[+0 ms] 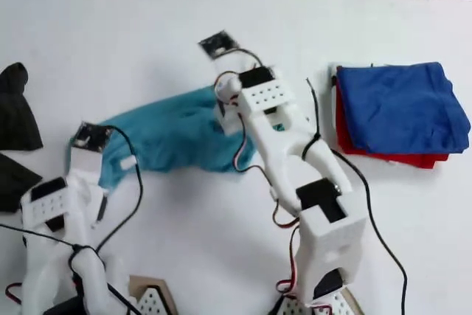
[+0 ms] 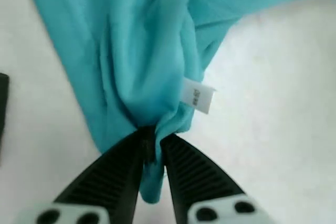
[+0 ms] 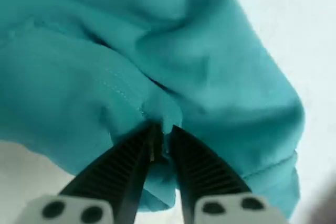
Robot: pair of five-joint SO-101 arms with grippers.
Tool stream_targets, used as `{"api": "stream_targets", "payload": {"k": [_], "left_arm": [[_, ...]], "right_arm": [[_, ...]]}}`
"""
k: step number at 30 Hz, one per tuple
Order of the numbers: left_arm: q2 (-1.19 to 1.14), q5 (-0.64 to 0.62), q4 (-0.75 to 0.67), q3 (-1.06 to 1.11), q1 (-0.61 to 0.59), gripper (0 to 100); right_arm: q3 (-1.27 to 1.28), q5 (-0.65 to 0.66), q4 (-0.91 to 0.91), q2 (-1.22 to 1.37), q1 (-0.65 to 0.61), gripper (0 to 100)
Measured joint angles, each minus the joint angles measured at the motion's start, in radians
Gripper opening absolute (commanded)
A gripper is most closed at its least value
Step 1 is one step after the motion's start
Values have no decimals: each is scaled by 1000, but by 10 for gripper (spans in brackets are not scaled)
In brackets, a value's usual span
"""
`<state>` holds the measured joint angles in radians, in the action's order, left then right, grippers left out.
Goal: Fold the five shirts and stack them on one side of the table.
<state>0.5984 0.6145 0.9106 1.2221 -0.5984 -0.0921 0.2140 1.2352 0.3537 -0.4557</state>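
A teal shirt (image 1: pixel 173 134) lies bunched across the middle of the white table (image 1: pixel 110 27). My left gripper (image 2: pixel 152 148) is shut on a gathered fold of the teal shirt (image 2: pixel 142 51) near its white label (image 2: pixel 198 96), at the cloth's left end in the high view. My right gripper (image 3: pixel 160 137) is shut on a seamed fold of the teal shirt (image 3: pixel 199 66) at the cloth's right end, under the right arm (image 1: pixel 258 101). A folded blue shirt (image 1: pixel 402 105) rests on a folded red shirt (image 1: pixel 398 156) at the right side.
Dark garments (image 1: pixel 16 112) lie at the table's left edge. Cables trail from both arms (image 1: pixel 369 204). Bare table stretches along the far side and between the arm bases.
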Motion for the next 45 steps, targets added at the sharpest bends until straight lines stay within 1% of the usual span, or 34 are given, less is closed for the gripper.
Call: {"api": "stream_targets", "payload": {"k": [5, 10, 15, 18, 21, 23, 25, 29, 33, 36, 40, 45], "left_arm": [[3, 0, -29, 21, 0, 26], [6, 0, -31, 21, 0, 26], [6, 0, -31, 21, 0, 26], [6, 0, -32, 21, 0, 26], [6, 0, -32, 21, 0, 26], [6, 0, -32, 21, 0, 26], [6, 0, -32, 21, 0, 26], [6, 0, -32, 21, 0, 26], [6, 0, -34, 21, 0, 26], [6, 0, -34, 21, 0, 26], [6, 0, -34, 21, 0, 26], [6, 0, -34, 21, 0, 26]], "right_arm": [[0, 9, 74, -110, 6, 19], [3, 18, 210, -284, 0, 19], [141, 18, 238, -417, -43, 19], [296, 18, 195, -485, -71, 20], [473, 25, 114, -539, -101, 21], [583, 58, 69, -568, -124, 22], [658, 95, 61, -595, -143, 50], [704, 152, 106, -674, -183, 137], [704, 169, 127, -775, -180, 195], [718, 166, 112, -815, -184, 198], [786, 101, 6, -815, -183, 198], [864, 89, -80, -758, -184, 198]]}}
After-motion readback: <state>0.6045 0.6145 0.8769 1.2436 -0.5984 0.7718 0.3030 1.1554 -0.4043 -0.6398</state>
